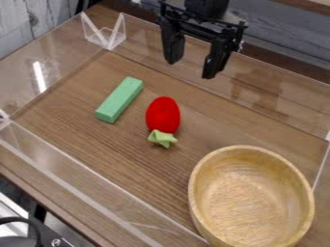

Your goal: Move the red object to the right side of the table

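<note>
Camera view: gripper (191, 60) spread, empty, at upper centre above the table (258, 106); red object (162, 116) at frame centre, ungrasped; approach step in hand, descent over it due next.

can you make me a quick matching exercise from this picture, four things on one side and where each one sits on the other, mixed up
Things:
1. red toy strawberry
2. green block
3. wooden bowl
4. tool

Places or states:
A. bottom right of the picture, empty
B. top of the picture, above the table, jaws open and holding nothing
C. middle of the table, leafy cap toward the camera
D. lying flat, just left of the strawberry

Pairs: 1-C, 2-D, 3-A, 4-B
</note>
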`<state>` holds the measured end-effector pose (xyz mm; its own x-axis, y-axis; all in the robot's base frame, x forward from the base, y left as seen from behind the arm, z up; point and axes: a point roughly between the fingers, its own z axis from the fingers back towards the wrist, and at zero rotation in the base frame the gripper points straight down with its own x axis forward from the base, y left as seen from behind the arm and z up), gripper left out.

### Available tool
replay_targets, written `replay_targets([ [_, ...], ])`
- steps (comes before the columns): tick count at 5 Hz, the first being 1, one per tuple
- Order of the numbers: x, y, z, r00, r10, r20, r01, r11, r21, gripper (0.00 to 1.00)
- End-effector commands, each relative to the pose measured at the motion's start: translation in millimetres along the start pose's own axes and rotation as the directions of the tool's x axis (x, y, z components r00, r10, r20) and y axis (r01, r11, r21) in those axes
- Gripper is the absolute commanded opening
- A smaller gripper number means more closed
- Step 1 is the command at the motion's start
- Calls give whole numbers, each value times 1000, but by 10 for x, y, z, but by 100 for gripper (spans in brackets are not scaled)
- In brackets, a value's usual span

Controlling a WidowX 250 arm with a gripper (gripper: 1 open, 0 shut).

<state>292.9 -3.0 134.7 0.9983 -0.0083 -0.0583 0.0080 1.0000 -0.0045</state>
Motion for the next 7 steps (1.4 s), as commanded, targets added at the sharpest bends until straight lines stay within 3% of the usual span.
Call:
replay_targets([
  [1, -69, 50, -77, 1000, 5, -21, -5, 1000, 0, 100],
  [2, -214, 170, -190, 999, 41, -31, -42, 999, -15, 100],
  [3, -305, 336, -231, 992, 127, 4, -127, 992, -23, 100],
  [4, -317, 463, -260, 974, 223, 36, -221, 974, -41, 100],
  [7, -220, 188, -342, 975, 209, 68, -206, 977, -54, 100],
])
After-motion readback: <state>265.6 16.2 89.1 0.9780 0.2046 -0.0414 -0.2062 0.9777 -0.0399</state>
